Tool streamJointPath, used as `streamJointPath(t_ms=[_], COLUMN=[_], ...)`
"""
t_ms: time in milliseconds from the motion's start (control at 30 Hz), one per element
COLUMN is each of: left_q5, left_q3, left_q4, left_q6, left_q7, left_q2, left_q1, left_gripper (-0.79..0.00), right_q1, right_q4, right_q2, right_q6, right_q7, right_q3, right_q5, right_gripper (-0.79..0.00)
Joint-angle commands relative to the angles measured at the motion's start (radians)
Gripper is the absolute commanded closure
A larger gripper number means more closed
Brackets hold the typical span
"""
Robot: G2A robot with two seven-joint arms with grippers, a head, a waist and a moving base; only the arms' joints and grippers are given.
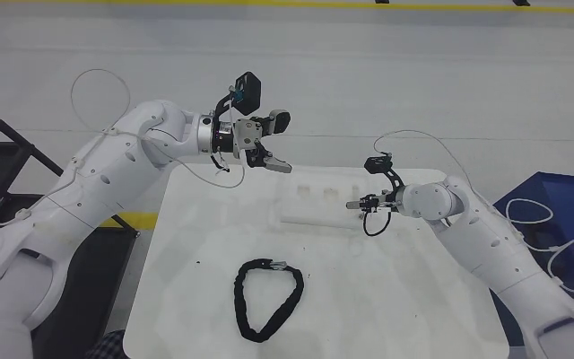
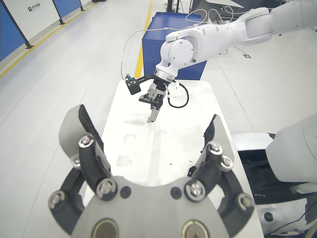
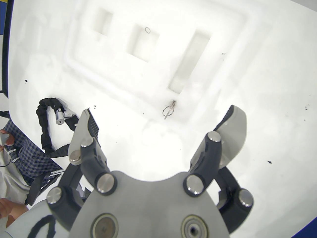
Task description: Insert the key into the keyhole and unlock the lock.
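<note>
Two sets of jaws, both spread wide with nothing in them, so the robot looks to be at the very first step: getting hold of the key. The right gripper hangs low over the white foam tray. The small silver metal key on its wire ring lies flat on the foam just ahead of the open jaws, right beside the end of the tray's long slot-shaped recess. The left gripper is held up near the middle of the far edge of the white worktop, well apart from everything.

The black fabric-sleeved chain lock sits in a loop on the near part of the worktop, well apart from the key. Its shiny silver lock cylinder joins the chain's two ends. Which way the keyhole faces is hard to tell from here.

Next move, as a guess: the right arm drops onto the key and pinches it. The tricky bit is that the key is thin and lying flat, so the jaws probably need to catch the bow or the ring and end up with the blade sticking out straight. The left arm would likely have to steady the cylinder for the insertion.
</note>
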Motion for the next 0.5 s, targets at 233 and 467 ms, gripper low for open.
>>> streamJointPath(t_ms=[233, 467], left_q5=[0.000, 0.000], left_q3=[0.000, 0.000], left_q4=[0.000, 0.000], left_q6=[0.000, 0.000], left_q7=[0.000, 0.000], left_q2=[0.000, 0.000], left_q1=[0.000, 0.000], left_gripper=[-0.785, -0.785], right_q1=[-0.005, 0.020], right_q4=[-0.028, 0.007], right_q2=[-0.029, -0.067], right_q6=[0.106, 0.149], right_q7=[0.054, 0.065], right_q3=[-0.048, -0.098], right_q5=[-0.030, -0.069], right_gripper=[-0.785, -0.785])
